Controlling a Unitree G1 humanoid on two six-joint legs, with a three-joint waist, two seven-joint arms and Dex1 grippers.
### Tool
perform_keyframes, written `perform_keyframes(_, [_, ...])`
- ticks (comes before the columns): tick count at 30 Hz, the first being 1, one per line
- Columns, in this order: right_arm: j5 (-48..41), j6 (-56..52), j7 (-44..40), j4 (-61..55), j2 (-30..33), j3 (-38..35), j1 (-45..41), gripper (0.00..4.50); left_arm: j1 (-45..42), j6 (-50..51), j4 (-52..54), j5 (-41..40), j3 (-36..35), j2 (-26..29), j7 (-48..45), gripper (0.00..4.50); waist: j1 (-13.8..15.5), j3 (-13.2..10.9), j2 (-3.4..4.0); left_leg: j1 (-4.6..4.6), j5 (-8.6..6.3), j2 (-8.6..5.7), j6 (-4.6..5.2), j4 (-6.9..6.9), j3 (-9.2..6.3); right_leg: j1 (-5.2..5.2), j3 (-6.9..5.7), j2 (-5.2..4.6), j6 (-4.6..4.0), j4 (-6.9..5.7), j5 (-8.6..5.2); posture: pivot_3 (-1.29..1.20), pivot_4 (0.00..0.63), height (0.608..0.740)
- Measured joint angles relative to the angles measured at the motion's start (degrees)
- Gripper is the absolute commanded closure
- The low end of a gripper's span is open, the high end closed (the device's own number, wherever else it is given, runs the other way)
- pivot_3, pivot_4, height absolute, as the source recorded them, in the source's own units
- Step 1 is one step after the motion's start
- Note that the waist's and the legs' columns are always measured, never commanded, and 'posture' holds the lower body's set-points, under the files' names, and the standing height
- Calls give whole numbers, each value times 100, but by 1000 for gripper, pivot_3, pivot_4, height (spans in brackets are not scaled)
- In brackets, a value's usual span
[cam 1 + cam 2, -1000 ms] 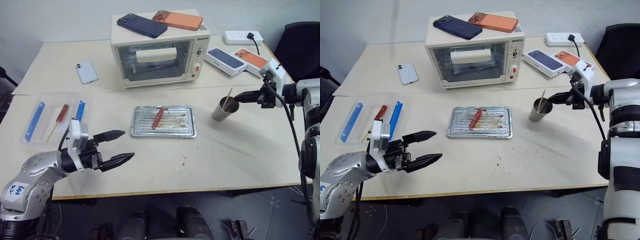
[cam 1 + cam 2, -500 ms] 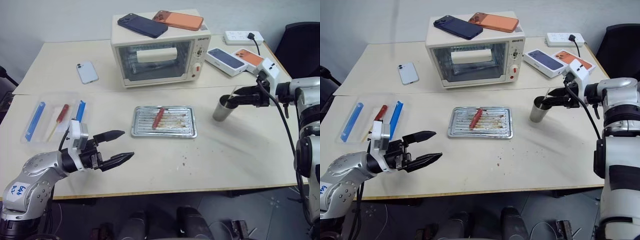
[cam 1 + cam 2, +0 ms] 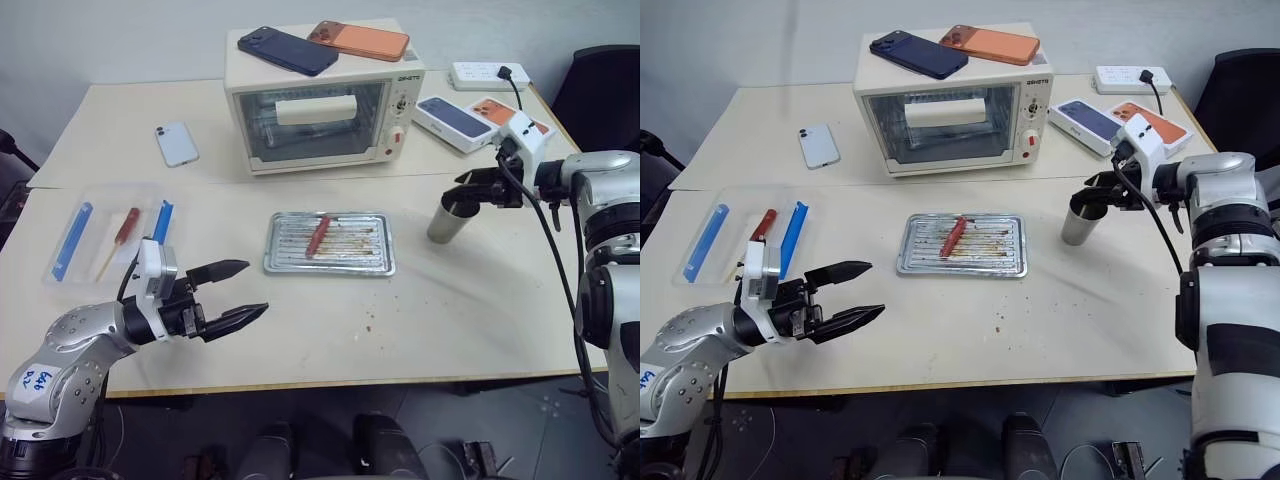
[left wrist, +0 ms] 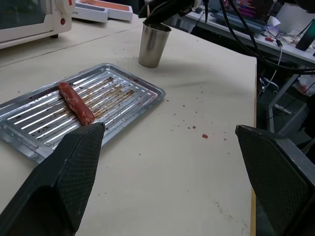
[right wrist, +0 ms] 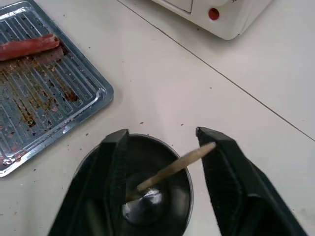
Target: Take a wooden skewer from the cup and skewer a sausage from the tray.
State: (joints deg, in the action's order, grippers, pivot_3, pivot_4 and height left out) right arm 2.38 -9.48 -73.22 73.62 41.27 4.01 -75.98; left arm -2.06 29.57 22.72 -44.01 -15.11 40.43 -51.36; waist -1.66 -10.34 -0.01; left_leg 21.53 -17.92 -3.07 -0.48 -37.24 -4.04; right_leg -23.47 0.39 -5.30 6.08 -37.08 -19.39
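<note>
Reaching for the stick: the right gripper (image 5: 162,140) hangs over the cup (image 3: 447,219), at 3 o'clock from the tray (image 3: 329,243).
Step in hand: taking the wooden skewer (image 5: 173,167) from the cup (judged the first step; nothing is lifted yet).
Right gripper state: jaws apart, one finger on each side of the skewer's upper end; the skewer leans against one fingertip (image 5: 212,142) and is not clamped.
Skewer position: lower end in the cup's bottom, upper end above the rim.
Next move: probably closing the jaws on the stick, then drawing it out along its own line so the cup does not tip.
Left gripper (image 3: 243,290): jaws wide open, empty, waiting at 7 o'clock from the tray.
Sausage (image 3: 316,236): lying loose on the tray's ribs, left of centre.
Writing: a small dark brand mark on the toaster oven (image 3: 325,115), upper right of its front (too small to read); a label on the left arm, not legible.
</note>
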Motion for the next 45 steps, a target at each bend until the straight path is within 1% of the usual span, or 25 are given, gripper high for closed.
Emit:
perform_keyframes(5, [0, 57, -66, 1, 7, -2, -35, 4471, 26, 0, 13, 0, 0, 0, 52, 0, -12, 0, 0, 0, 0, 0, 0, 0, 0, -1, 0, 1, 0, -1, 0, 0, 150, 740])
perform_keyframes(13, [-2, 56, -78, 5, 120, -121, -206, 4471, 18, -32, 12, 22, 8, -98, 86, 0, 0, 0, 0, 0, 0, 0, 0, 0, 0, -1, 0, 0, 0, -2, 0, 0, 150, 740])
perform_keyframes(17, [-4, -77, -269, 6, 250, -200, -314, 4471, 5, -39, 10, 60, 46, -136, 87, 0, 1, 0, 0, 0, 0, 0, 0, 1, 1, -2, 0, 0, 0, -2, 0, 0, 150, 740])
perform_keyframes(19, [-38, -256, -452, 9, 386, -269, -530, 4471, 0, -41, 9, 60, 47, -160, 87, 0, 0, -2, 3, 1, 0, 0, 0, 3, 4, -4, 0, 0, 0, -2, 0, 0, 150, 740])
perform_keyframes(23, [-309, -592, -627, 5, 624, -653, -1060, 4471, -86, -26, -3, 53, 49, -182, 102, 0, 3, -3, 5, 0, 0, 1, 0, 5, 2, -5, 2, 1, 0, -1, 0, 0, 150, 740])
perform_keyframes(24, [-467, -761, -666, -1, 684, -853, -1246, 4471, -127, -20, -15, 49, 49, -206, 111, 0, 4, -3, 5, 1, 0, 0, 0, 5, 3, -4, 3, 1, 0, -1, 0, 0, 150, 740])
perform_keyframes(26, [-668, -1040, -714, -12, 707, -1091, -1378, 4471, -167, -23, -31, 49, 53, -244, 122, 0, 4, -3, 5, 0, 0, 1, 0, 5, 4, -3, 5, 1, 0, -1, 0, 0, 150, 740])
perform_keyframes(27, [-953, -1464, -739, -50, 676, -1364, -1389, 4471, -247, -120, -70, 93, 70, -413, 173, 0, 13, -3, 5, 0, 0, 0, 0, 4, 3, -1, 5, 0, 0, -1, 0, 0, 150, 740])
perform_keyframes(28, [-1090, -1652, -750, -67, 622, -1467, -1389, 4471, -293, -184, -93, 124, 100, -509, 205, 0, 10, -3, 4, 0, 0, 0, 0, 2, 4, 0, 3, 1, 0, -2, 0, 0, 150, 740])
perform_keyframes(30, [-1558, -2442, -806, -552, 313, -1780, -1143, 4471, -527, -571, -175, 408, 292, -914, 372, 0, 5, -3, 3, 0, 0, 1, 0, -3, 5, -2, -2, 2, 0, -11, 0, 0, 150, 740])
perform_keyframes(31, [-1731, -2673, -819, -785, 188, -1856, -972, 4471, -639, -736, -209, 495, 326, -1079, 450, 0, 9, -2, 2, 0, 0, 3, 0, -7, 3, 1, -6, 3, 0, -11, 0, 0, 150, 740])
perform_keyframes(32, [-1966, -3002, -781, -1187, 0, -1974, -706, 4471, -780, -932, -273, 613, 370, -1278, 567, 0, 15, -1, 0, 1, 0, 5, -1, -13, 0, 4, -10, 4, 1, -16, 1, 0, 150, 740])
perform_keyframes(34, [-2586, -3837, -440, -2414, -539, -2281, 139, 4471, -1035, -1252, -333, 814, 478, -1611, 794, 0, 22, 5, -10, 5, -1, 5, -2, -28, -5, 3, -13, 3, 2, -50, 1, 0, 150, 740])
perform_keyframes(36, [-3217, -4698, 169, -3799, -1174, -2596, 1008, 4471, -1176, -1470, -359, 975, 625, -1864, 944, 0, 28, 6, -9, 21, -2, 4, -3, -52, -10, -10, -13, 0, 3, -61, 2, 0, 150, 740])
perform_keyframes(37, [-3746, -5359, 795, -4954, -1754, -2901, 1626, 4471, -1327, -1695, -487, 1178, 756, -2142, 1090, 0, 31, 6, -8, 47, -4, 4, -5, -75, -16, -27, -18, 0, 3, -70, 2, 0, 150, 740])
perform_keyframes(38, [-3934, -5556, 970, -5268, -1999, -2952, 1803, 4471, -1385, -1773, -541, 1240, 793, -2246, 1150, 0, 31, 7, -7, 66, -4, 5, -5, -86, -26, -36, -26, 0, 3, -74, 2, 0, 150, 740])
perform_keyframes(39, [-4251, -5905, 1363, -5858, -2382, -3040, 2092, 4471, -1499, -1857, -638, 1325, 908, -2398, 1234, 0, 27, 6, -8, 86, -4, 3, -5, -93, -27, -51, -28, 0, 6, -82, 4, 0, 150, 740])
perform_keyframes(41, [-4822, -6393, 2204, -6801, -3018, -3336, 2433, 4471, -1654, -2008, -755, 1479, 1125, -2593, 1297, 0, 24, 7, -7, 88, -3, -11, -4, -97, -26, -60, -23, -8, 8, -95, 5, 0, 150, 740])
perform_keyframes(44, [-5490, -6696, 3160, -7609, -3517, -3687, 2566, 4471, -1804, -2167, -833, 1624, 1313, -2736, 1344, 0, 30, 7, -8, 85, -3, -18, -2, -103, -29, -60, -19, -10, 9, -93, 6, 0, 150, 740])
perform_keyframes(45, [-5597, -6711, 3314, -7710, -3588, -3734, 2594, 4471, -1823, -2201, -860, 1644, 1332, -2768, 1357, 0, 29, 8, -8, 81, -3, -19, -2, -100, -29, -58, -17, -10, 9, -93, 6, 0, 150, 740])
